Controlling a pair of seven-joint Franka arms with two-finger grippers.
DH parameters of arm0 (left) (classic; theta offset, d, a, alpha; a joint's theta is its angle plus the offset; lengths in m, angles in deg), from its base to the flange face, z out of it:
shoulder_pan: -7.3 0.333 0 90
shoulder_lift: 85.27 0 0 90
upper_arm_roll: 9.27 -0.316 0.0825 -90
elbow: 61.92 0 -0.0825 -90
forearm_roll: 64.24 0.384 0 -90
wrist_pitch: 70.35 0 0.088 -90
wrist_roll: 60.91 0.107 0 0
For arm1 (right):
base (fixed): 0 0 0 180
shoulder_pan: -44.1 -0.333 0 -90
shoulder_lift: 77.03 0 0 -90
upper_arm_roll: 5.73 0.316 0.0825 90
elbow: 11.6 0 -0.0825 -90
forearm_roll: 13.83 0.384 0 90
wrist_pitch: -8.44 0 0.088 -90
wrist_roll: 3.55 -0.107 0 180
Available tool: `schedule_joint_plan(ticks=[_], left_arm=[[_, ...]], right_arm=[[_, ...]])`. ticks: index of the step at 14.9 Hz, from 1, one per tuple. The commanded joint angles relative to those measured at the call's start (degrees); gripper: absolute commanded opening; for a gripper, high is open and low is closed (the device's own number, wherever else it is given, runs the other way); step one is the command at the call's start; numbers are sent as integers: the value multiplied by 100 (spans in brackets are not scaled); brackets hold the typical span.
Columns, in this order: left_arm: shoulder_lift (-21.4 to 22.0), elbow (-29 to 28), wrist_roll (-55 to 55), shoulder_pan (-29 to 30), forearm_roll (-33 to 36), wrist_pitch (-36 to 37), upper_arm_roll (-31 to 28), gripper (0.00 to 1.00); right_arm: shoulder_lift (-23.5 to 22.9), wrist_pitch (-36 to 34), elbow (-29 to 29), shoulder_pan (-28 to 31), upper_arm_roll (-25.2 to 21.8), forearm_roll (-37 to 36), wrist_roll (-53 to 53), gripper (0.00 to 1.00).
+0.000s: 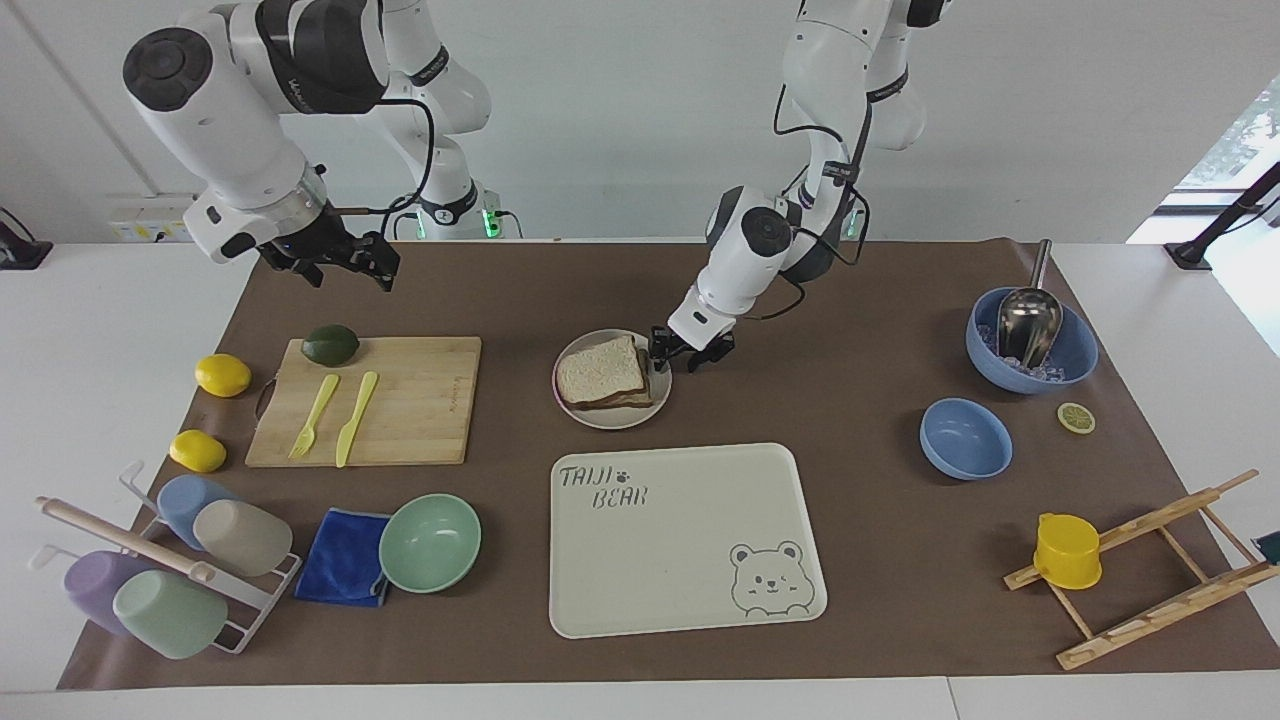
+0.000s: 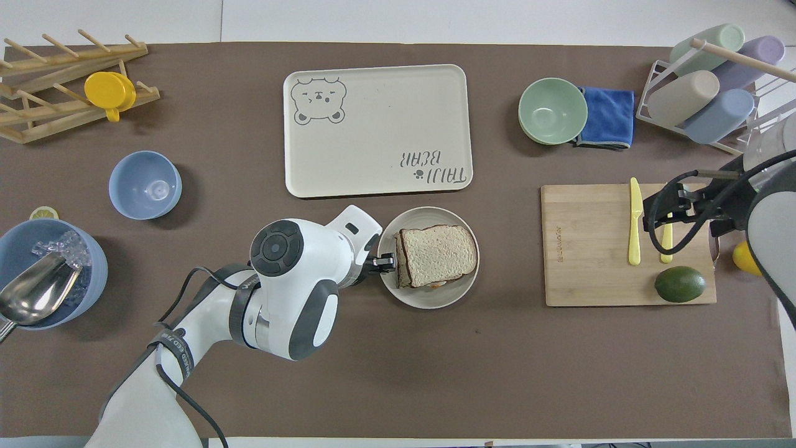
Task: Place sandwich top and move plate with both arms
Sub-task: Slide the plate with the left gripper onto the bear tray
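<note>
The plate (image 1: 612,379) sits near the middle of the tabletop (image 1: 860,300), nearer to the robots than the cream bear tray (image 1: 686,537), with a gap of brown cover between them. On the plate lies a stacked sandwich, and the sandwich top (image 1: 600,369) rests shifted to one side on the stack, its pale speckled face up.

The left hand (image 1: 690,352) is down low at the plate's rim on the side toward the left arm's end of the tabletop. Its fingers (image 1: 658,353) stand apart, one of them at the rim beside the sandwich and the other outside the plate; whether any finger touches the plate cannot be told. It holds nothing.

The right hand (image 1: 336,262) hangs in the air over the tabletop's edge nearest the robots, above the brown cover close to the wooden cutting board (image 1: 366,400), at the right arm's end. Its fingers are spread and grip nothing.

On the board lie a yellow fork (image 1: 314,415) and a yellow knife (image 1: 356,417) side by side, with an avocado (image 1: 331,345) at the board's corner nearest the robots.
</note>
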Motion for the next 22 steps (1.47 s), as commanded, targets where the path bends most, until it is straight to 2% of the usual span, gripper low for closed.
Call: schedule_joint_plan(ticks=[1,5,8,10,14,17,20,22], left_arm=[[-15,-22,15,-114,-201,-185,-84,29],[-15,-22,-20,-149,-227,-186,-84,2],[-15,-22,-38,-167,-385,-194,-84,0],[-15,-22,-64,-158,-411,-177,-84,0],[37,206,-126,-9,-543,50,-101,0],[90,827,-126,490,-543,700,-128,0],[-286,2013,-82,1185,-395,1736,-145,0],[-576,2629,-64,1554,-27,2046,-137,0]], right_arm=[[112,65,-88,118,-36,79,44,100],[24,241,61,109,-300,44,123,100],[15,163,237,109,-379,-184,272,100],[15,162,229,118,-616,-88,596,100],[15,233,246,118,-704,-105,1029,100],[32,206,263,109,-644,-132,933,100],[85,241,255,109,-643,-140,923,100],[68,250,264,100,-582,-167,906,100]])
